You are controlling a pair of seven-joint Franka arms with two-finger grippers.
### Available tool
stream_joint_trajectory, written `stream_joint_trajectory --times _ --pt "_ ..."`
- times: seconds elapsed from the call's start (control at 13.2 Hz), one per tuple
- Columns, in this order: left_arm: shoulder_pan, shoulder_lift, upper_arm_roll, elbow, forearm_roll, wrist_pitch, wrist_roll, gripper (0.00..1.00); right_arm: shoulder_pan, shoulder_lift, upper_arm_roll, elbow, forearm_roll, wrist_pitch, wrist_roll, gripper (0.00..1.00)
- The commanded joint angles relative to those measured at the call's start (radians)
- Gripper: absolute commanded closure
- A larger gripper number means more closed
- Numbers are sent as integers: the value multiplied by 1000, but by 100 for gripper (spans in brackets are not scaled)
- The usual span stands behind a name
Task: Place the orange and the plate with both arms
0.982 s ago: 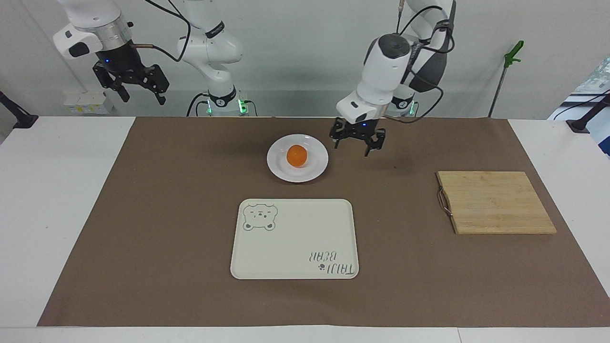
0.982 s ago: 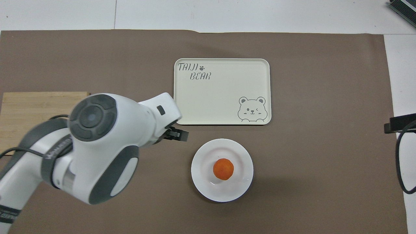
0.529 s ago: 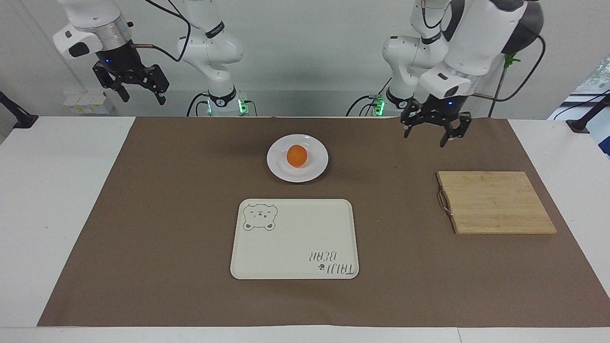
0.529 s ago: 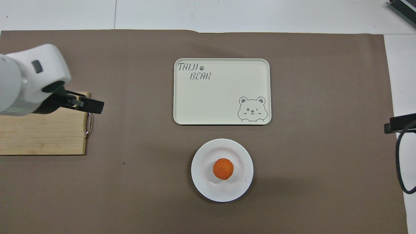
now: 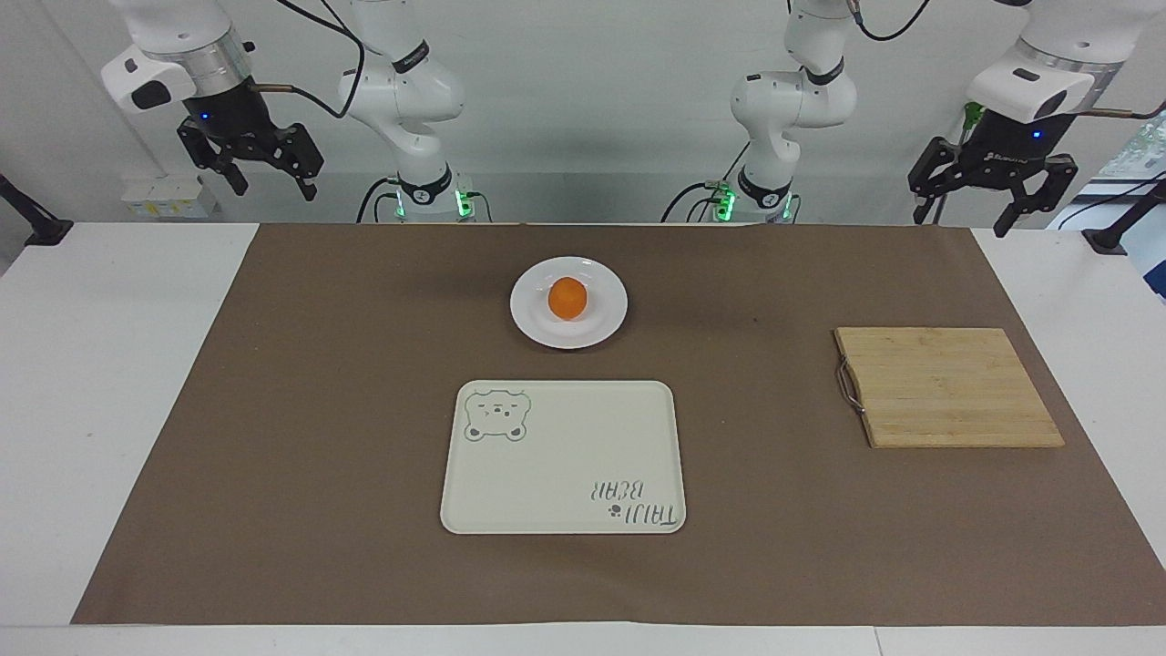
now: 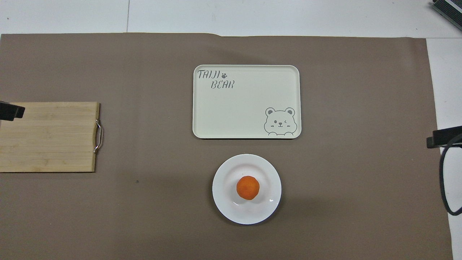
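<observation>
Now left gripper (image 5: 993, 199) raised, right gripper (image 5: 250, 169) raised, both empty

In the overhead view the cutting board (image 6: 47, 136) is running off the picture's edge at the left arm's end of the tabletop, so its full length is not showing. Over that board only a dark tip of the left claw (image 6: 11, 111) is poking in. The right claw (image 6: 444, 136) is likewise showing only a tip at the frame's edge, well apart from the board.
</observation>
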Motion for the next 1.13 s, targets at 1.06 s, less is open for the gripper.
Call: stream_joint_trajectory --times 1.06 --pt "54 -33 -16 -15 9 -79 68 0 -8 12 4 17 9 -4 -7 0"
